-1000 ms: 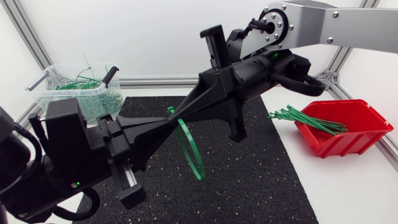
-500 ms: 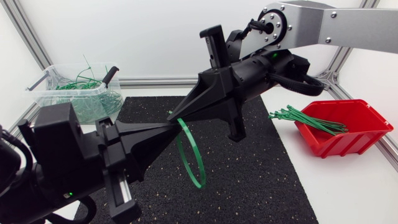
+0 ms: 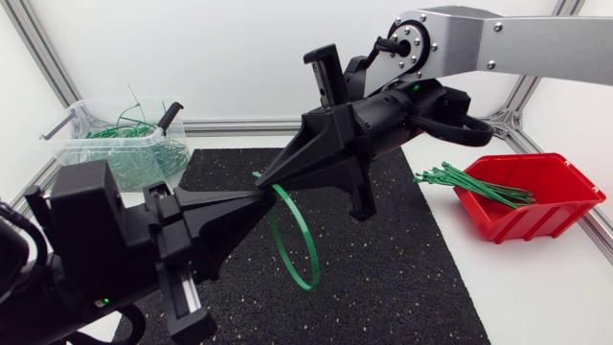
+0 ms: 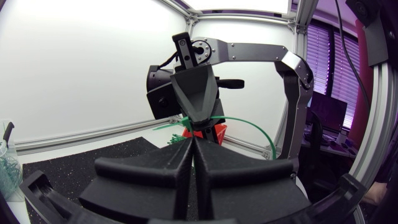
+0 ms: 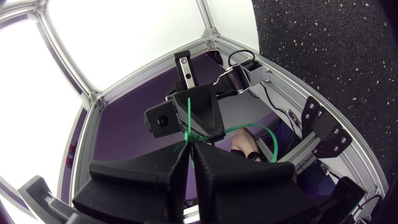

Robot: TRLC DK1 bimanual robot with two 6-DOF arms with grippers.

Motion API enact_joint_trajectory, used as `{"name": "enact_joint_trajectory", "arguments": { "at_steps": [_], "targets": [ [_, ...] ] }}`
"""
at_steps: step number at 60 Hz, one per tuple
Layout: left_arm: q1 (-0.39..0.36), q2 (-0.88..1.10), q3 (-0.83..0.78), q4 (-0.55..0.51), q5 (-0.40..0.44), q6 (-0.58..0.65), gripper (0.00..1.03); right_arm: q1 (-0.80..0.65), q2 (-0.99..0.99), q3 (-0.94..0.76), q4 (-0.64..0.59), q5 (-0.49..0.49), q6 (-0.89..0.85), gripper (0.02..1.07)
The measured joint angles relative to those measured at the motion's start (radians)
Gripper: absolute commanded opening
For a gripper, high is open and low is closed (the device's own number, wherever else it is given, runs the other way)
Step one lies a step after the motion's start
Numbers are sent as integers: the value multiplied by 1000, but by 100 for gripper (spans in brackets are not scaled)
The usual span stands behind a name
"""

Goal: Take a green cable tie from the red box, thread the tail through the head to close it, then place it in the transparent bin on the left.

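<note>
Left pincer [image 3: 259, 194] and right pincer [image 3: 262, 177] meet at frame centre, both clamped on the green cable tie [image 3: 308, 287]. Its head is barely visible, and the loop's long axis points down.

Across the last second the left arm [image 3: 86, 240] has drawn back toward its own side and sunk lower in the head view, most of it in the first half-second, leaving the left hand [image 3: 259, 194] stretched out flatter toward the right hand [image 3: 262, 178]. The loop of the green cable tie [image 3: 297, 244] is still an open oval, only slightly larger, and its lowest edge now hangs lower over the black mat [image 3: 402, 278]. The right hand has edged slightly toward the left arm's side, and the silver link [image 3: 536, 43] behind it has tilted a touch.
</note>
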Motion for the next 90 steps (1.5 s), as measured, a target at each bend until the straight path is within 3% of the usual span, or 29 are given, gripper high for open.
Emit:
{"name": "enact_joint_trajectory", "arguments": {
  "at_steps": [12, 26, 90],
  "targets": [
    [0, 0, 0, 6, 3, 0, 3, 0, 0, 0, -31, 3, -48, 26],
    [0, 0, 0, 6, 7, 0, 3, 0, 0, 5, -60, 3, -85, 34],
    [0, 0, 0, 18, 11, 0, 3, -94, -13, 14, -119, 27, -175, 34]
  ]
}}
